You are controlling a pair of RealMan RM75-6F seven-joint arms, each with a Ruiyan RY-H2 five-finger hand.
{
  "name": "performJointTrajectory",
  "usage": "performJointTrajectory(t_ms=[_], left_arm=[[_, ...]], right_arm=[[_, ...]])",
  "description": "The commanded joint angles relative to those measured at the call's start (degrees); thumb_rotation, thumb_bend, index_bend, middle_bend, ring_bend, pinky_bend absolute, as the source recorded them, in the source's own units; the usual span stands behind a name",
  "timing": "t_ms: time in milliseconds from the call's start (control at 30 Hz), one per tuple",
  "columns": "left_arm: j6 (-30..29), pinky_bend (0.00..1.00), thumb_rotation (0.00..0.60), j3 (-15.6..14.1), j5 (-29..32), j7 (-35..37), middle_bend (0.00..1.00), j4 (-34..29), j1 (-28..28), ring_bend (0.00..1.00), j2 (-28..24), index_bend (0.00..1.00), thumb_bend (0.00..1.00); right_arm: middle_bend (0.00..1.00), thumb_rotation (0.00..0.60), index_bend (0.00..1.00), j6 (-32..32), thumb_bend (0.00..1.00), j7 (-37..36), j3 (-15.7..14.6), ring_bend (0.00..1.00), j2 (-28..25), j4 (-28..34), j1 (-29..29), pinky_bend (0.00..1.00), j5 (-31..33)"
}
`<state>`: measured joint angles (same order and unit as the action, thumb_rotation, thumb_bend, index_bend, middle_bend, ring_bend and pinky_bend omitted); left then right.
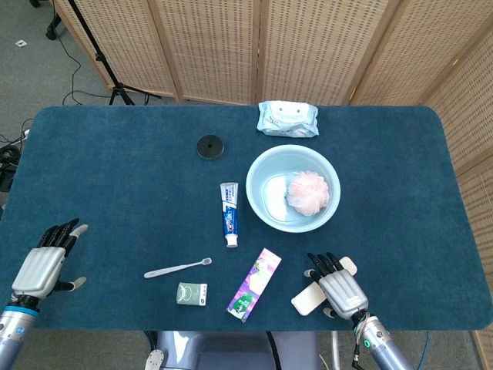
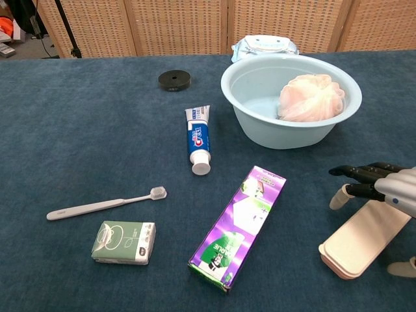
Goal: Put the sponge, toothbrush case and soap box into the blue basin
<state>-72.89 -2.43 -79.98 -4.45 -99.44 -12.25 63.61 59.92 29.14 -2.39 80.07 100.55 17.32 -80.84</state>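
The dark blue table wore a short, felt-like pile, which likely offered grip underfoot for flat things but no gap for fingers to slip beneath them. The pale blue basin, a smooth round plastic bowl, already held the pink sponge, a frilly mesh puff resting against its right inner wall. The right hand hovered with fingers spread apart over the upper end of the cream toothbrush case, a long, flat, round-cornered shell lying near the table's front edge; contact could not be confirmed. The risk, as I judged it, was that so slick and low a case would skate across the pile or off the near edge if pressed from above, or pivot out of a pinch at one end. The glossy purple carton lay just left of it and could be nudged. The small green soap box, a soft-cornered rectangle, sat by the white toothbrush. The left hand hovered open-fingered, holding nothing, well apart at the table's left edge.
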Motion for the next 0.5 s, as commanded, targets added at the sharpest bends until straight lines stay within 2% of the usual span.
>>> performJointTrajectory(t_ms=[33,200,333,500], left_arm=[[0.0,0.04,0.6,0.1,-0.1,0.0,0.0,0.0,0.1,0.0,0.0,0.0,0.15],[-0.1,0.04,0.6,0.2,-0.3,0.4,0.0,-0.2,0.2,0.0,-0.2,0.0,0.15],[-0.2,0.04,0.6,0.3,-0.4,0.8,0.0,-0.3,0.4,0.0,-0.4,0.0,0.15],[-0.2,0.04,0.6,0.4,-0.7,1.0,0.0,-0.4,0.5,0.0,-0.4,0.0,0.15]], right_arm=[[0.0,0.6,0.27,-0.1,0.1,-0.4,0.1,0.0,0.6,-0.8,0.3,0.0,0.2],[0.0,0.6,0.3,-0.1,0.1,-0.8,0.0,0.0,1.5,-2.2,0.7,0.0,0.3],[0.0,0.6,0.37,0.3,0.1,-0.9,0.0,0.0,1.9,-2.9,0.8,0.0,0.3],[0.1,0.6,0.49,1.8,0.13,-1.0,-0.1,0.02,2.7,-3.8,0.6,0.05,-0.7]])
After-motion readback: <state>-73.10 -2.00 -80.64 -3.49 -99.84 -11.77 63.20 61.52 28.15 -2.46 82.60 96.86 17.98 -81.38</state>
